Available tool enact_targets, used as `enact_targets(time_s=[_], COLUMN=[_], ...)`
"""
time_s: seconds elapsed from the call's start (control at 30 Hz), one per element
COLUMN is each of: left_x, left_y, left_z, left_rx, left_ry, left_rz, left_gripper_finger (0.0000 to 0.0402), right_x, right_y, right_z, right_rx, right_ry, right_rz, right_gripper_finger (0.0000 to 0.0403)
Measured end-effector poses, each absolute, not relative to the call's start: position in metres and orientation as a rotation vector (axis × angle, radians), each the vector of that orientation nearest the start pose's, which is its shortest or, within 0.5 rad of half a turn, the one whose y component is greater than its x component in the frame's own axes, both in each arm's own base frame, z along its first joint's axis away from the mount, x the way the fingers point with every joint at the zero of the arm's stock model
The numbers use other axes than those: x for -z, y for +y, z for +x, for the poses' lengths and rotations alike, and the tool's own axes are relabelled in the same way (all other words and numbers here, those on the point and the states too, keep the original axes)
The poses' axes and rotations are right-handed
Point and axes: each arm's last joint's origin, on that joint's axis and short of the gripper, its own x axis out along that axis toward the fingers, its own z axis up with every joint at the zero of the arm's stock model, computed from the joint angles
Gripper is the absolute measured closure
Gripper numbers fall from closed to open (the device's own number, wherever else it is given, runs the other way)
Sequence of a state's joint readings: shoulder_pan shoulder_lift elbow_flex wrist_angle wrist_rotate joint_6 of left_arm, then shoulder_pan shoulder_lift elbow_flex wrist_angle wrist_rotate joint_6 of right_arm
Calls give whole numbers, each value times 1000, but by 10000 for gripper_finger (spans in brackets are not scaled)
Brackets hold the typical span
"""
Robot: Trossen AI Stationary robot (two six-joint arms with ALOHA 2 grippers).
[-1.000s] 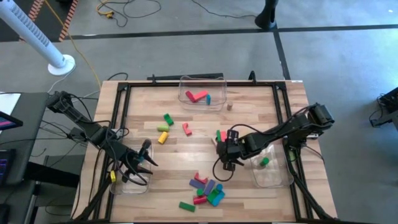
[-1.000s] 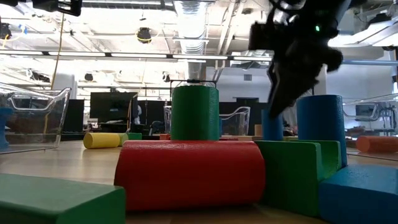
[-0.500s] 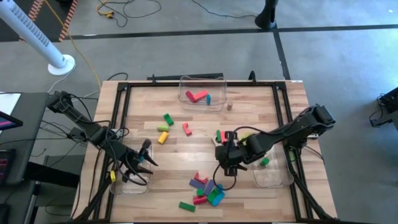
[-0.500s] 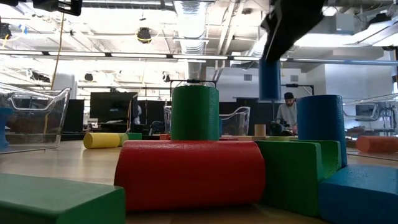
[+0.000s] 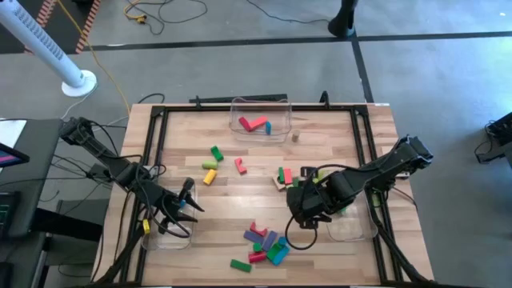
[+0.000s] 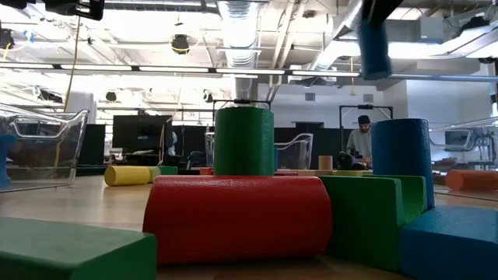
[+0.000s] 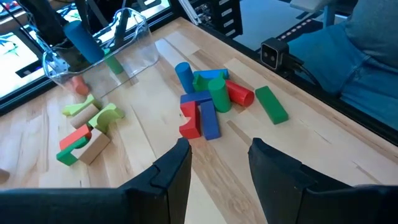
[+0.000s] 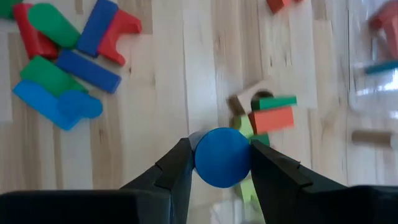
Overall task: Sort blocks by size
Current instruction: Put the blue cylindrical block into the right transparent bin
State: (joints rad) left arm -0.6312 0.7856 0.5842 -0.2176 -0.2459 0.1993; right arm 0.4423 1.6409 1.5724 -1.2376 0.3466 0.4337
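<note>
My right pincer (image 8: 219, 163) grasps a blue cylinder (image 8: 222, 157) above the table (image 5: 336, 136), beside the right bin (image 5: 352, 228). My left pincer (image 7: 219, 163) hangs released over the left bin (image 5: 164, 236).

grey floor (image 5: 240, 72), ceiling lights (image 6: 233, 15), wooden table (image 5: 320, 148)

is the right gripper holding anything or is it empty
Holding. In the right wrist view, the right gripper has its fingers pressed against both sides of a blue cylinder, lifted above the table.
</note>
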Motion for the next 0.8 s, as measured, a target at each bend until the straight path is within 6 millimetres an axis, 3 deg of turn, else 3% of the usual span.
enact_targets(time_s=[0.47,0.8], left_x=[-261,-260], left_y=[-96,-97], left_z=[144,145], left_rx=[416,413], left_ry=[344,350], left_rz=[373,373], left_gripper_finger=[249,249], right_x=[-320,-321], right_y=[125,144], right_z=[252,241], right_rx=[412,404], right_ry=[1393,1365], right_rz=[-69,-37], right_gripper_finger=[234,234])
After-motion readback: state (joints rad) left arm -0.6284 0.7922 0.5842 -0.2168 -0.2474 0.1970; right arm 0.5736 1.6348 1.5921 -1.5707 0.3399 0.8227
